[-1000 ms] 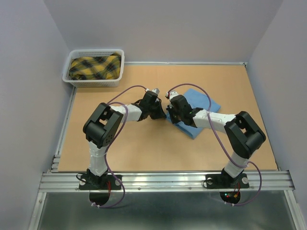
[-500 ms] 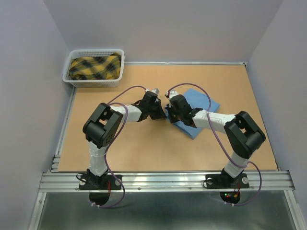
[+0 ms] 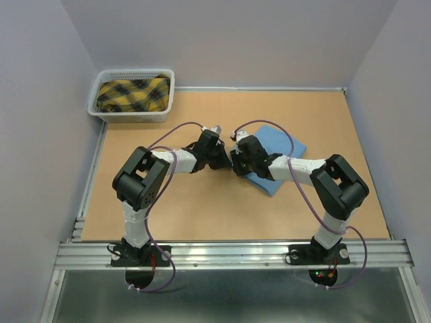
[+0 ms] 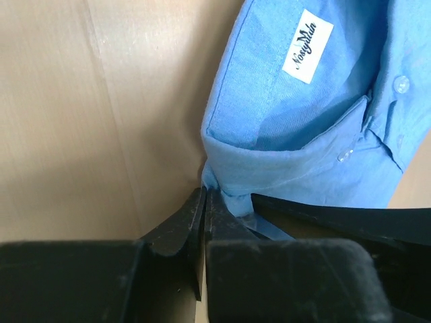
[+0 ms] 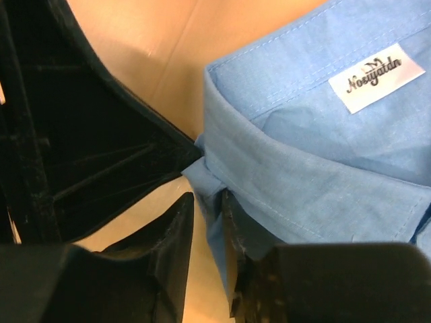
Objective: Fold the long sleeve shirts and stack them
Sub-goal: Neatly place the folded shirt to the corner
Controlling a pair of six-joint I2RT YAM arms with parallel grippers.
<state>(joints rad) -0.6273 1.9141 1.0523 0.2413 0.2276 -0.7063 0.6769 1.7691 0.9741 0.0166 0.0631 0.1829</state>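
One folded light blue shirt (image 3: 281,149) is laid right of centre on the tabletop (image 3: 202,215). At its collar corner, the right end effector (image 5: 205,197) is held slightly parted. The left end effector (image 4: 203,193) is closed, pinching the shirt's collar fabric. One basket (image 3: 131,116) is set far left.

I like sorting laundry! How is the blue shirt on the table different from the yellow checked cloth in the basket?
The blue shirt is one plain colour; the yellow checked cloth has dark crossing stripes. The blue shirt lies folded flat on the bare table; the yellow checked cloth sits bunched inside the white basket at the far left corner. The blue shirt shows a collar and a label; the yellow checked cloth shows neither. Both are soft fabric.
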